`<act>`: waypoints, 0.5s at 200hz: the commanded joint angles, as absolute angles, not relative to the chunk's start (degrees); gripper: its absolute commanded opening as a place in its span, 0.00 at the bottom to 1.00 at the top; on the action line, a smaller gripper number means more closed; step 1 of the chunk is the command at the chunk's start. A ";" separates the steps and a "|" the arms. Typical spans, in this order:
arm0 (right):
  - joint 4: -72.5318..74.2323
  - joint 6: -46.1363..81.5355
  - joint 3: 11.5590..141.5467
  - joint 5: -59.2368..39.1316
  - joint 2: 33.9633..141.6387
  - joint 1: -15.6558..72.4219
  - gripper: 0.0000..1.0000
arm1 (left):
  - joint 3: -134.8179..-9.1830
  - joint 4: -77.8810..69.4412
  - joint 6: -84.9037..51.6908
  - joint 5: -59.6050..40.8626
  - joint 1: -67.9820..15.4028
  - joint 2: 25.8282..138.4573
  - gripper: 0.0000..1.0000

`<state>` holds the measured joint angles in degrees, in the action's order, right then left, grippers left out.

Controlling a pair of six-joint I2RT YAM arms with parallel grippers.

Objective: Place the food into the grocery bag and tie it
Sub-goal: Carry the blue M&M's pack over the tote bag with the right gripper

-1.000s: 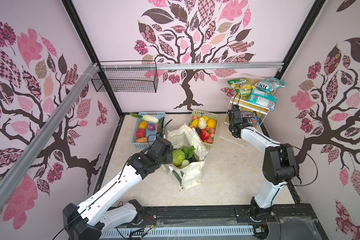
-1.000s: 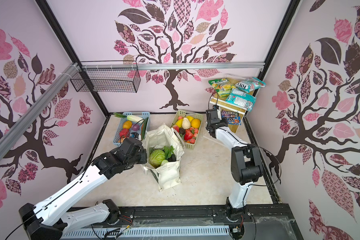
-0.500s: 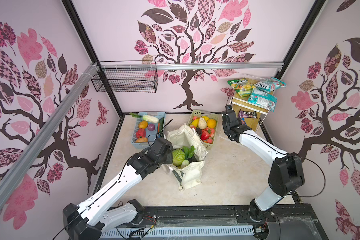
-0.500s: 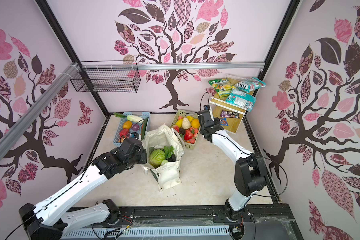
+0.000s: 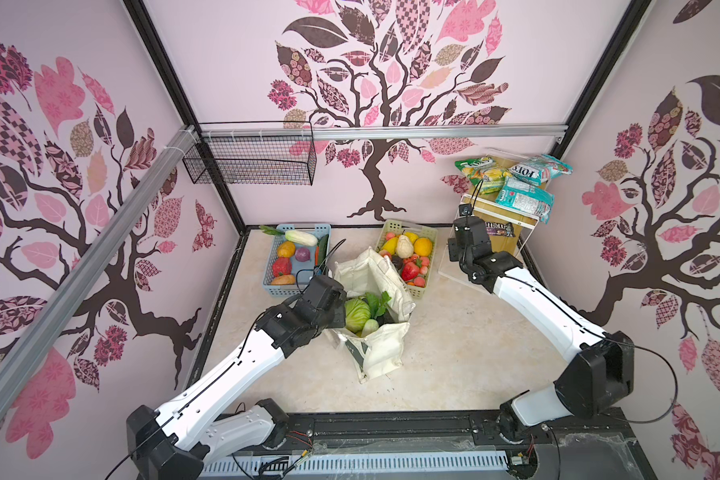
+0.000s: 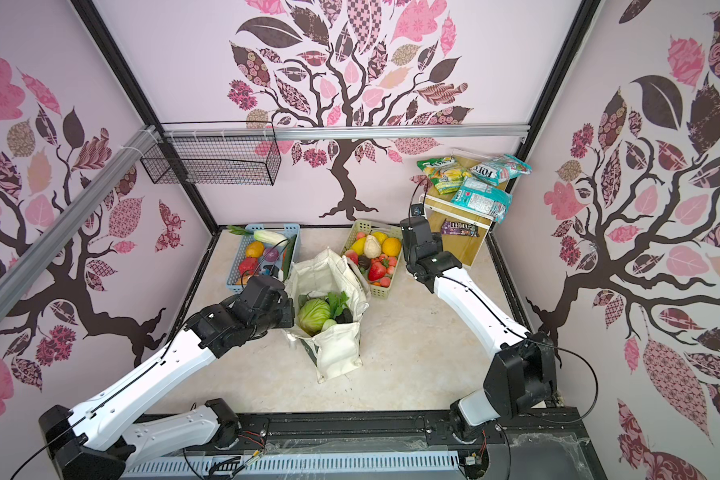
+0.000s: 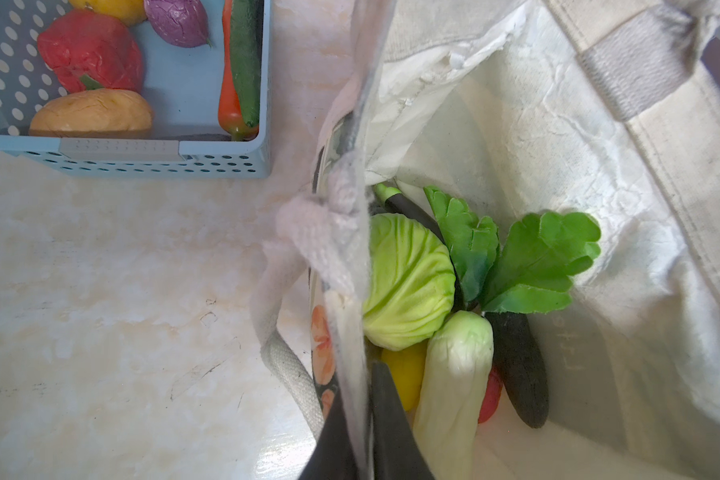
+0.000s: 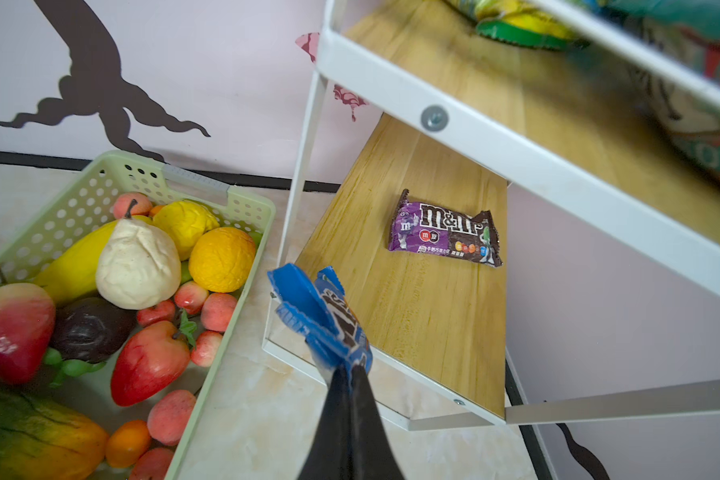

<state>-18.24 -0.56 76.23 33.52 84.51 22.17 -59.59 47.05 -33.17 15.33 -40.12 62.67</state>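
Cream canvas grocery bag [image 5: 385, 353] stands open at the centre of the table [image 5: 454, 353], containing the cabbage [image 5: 356, 313] and the radish [image 7: 454, 374]. The left claw [image 7: 360, 386] is clamped on the bag's left rim. The right claw [image 8: 348, 374] grips the blue M&M's packet [image 8: 329, 320] at far right, between the green basket [image 8: 80, 203] and the shelf [image 8: 412, 311].

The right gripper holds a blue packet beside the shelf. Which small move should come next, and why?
Probably swing the right gripper toward the grocery bag. It is shut on the blue M&M's packet beside the shelf, and the left gripper pinches the bag's rim, so its mouth stands open.
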 commanded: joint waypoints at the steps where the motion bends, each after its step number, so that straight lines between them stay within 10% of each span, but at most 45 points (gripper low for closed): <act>1: -19.61 1.12 78.54 29.81 80.65 22.21 0.00 | -62.05 46.80 -32.94 13.65 -40.26 63.60 0.11; 100: -21.93 8.59 80.07 10.52 74.14 25.13 0.00 | -63.67 46.77 -32.92 13.37 -40.27 64.98 0.11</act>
